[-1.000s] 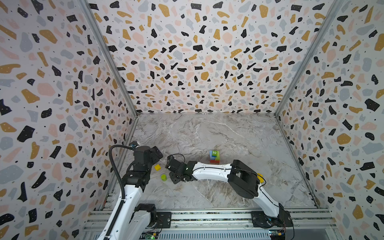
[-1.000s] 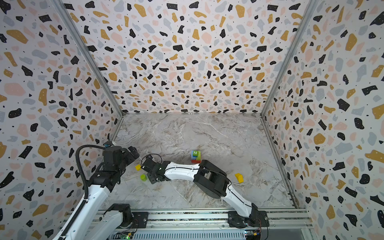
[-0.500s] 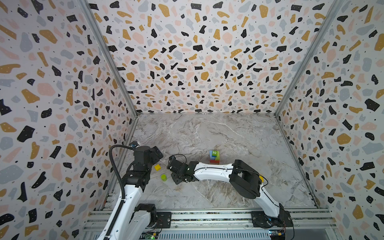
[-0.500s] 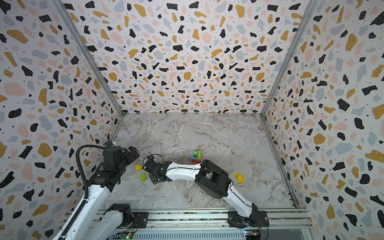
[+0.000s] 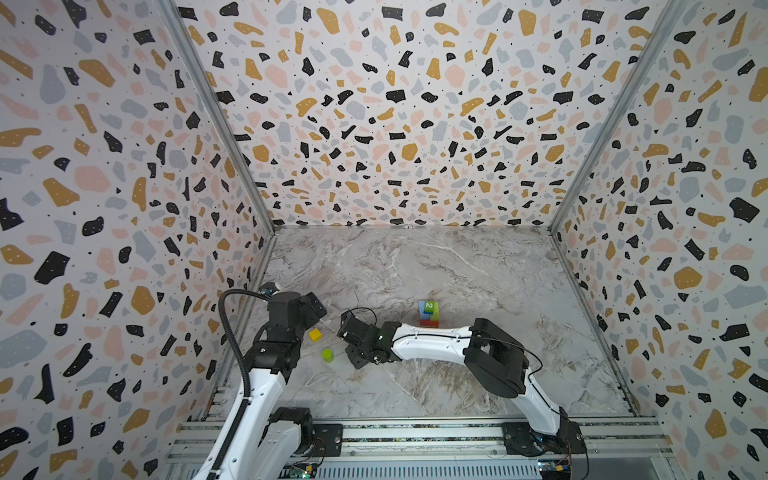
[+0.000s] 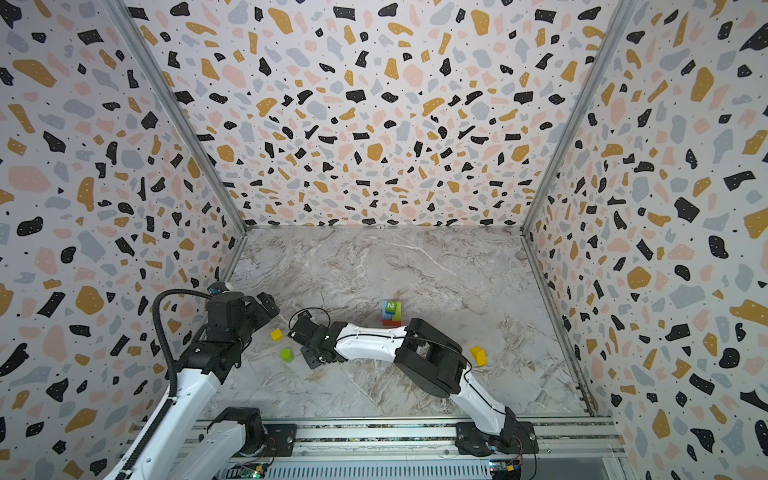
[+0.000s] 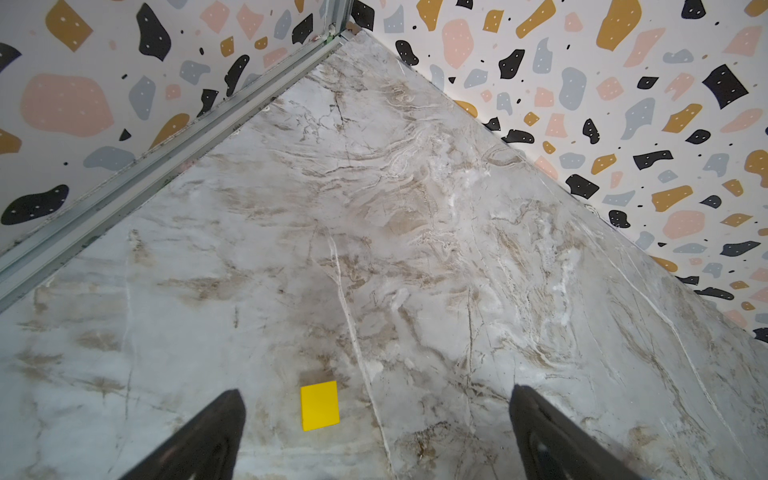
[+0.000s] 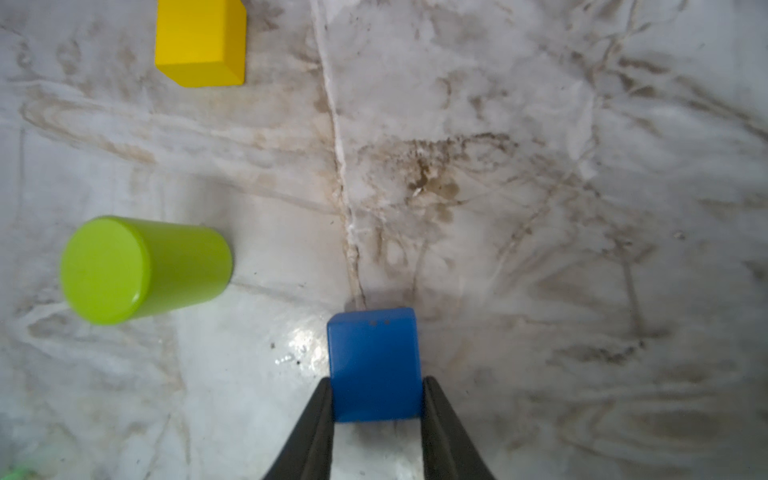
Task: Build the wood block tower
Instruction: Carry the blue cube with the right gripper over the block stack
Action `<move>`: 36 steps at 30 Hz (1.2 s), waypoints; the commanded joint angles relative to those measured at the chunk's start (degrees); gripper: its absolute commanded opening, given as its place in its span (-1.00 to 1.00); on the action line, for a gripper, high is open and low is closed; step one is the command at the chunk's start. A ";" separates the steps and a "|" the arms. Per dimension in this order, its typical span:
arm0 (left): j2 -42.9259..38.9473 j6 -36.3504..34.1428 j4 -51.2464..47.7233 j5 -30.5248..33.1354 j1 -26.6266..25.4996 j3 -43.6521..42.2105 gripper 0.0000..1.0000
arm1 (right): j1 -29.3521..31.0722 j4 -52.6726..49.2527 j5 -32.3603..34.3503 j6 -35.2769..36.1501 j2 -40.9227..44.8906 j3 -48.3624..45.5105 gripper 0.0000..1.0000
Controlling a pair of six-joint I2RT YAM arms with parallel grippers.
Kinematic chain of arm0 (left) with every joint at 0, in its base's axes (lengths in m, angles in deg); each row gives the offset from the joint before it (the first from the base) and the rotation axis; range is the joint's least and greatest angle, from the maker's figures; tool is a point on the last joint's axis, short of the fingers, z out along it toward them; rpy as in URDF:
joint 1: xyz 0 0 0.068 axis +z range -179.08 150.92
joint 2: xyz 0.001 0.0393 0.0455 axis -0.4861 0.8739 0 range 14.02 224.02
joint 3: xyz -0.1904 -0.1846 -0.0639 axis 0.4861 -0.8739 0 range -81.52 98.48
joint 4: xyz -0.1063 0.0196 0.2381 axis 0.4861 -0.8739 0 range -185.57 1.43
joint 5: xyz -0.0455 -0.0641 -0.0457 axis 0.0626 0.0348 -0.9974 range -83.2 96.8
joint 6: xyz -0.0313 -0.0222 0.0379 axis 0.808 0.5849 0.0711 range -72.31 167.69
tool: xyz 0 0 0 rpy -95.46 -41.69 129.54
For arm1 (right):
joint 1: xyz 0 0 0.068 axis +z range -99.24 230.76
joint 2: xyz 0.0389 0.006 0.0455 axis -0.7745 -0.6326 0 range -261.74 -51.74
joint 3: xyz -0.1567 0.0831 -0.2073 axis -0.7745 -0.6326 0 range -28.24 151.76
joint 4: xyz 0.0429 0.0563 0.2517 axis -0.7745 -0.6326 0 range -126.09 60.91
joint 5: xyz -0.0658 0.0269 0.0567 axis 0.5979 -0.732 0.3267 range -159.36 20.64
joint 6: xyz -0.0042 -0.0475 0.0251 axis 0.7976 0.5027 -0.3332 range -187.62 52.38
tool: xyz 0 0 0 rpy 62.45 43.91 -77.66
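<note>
The blue block [image 8: 374, 365] is hidden in both top views, and a blurred green thing [image 8: 17, 473] is cut off.

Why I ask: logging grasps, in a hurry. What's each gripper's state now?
Left gripper: open, empty, above the yellow cube.
Right gripper: closed on the blue block.

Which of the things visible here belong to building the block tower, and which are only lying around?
Belong to the job: started tower, blue block in the right pincer, yellow cube, lime cylinder, yellow wedge.
Not part of it: marble table, speckled walls, metal rail.
</note>
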 commanded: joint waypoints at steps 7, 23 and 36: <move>0.40 -0.81 2.04 -1.02 0.32 -0.65 1.00 | -1.49 -2.54 0.74 0.65 9.79 -2.34 -0.57; 3.98 -5.24 6.05 -13.63 -0.39 -1.49 1.00 | -13.18 -9.10 2.64 -1.99 29.94 -15.80 -0.55; 6.24 -5.08 6.91 -15.11 -2.53 -1.27 1.00 | -21.07 -10.15 3.70 -6.47 36.21 -23.37 -0.56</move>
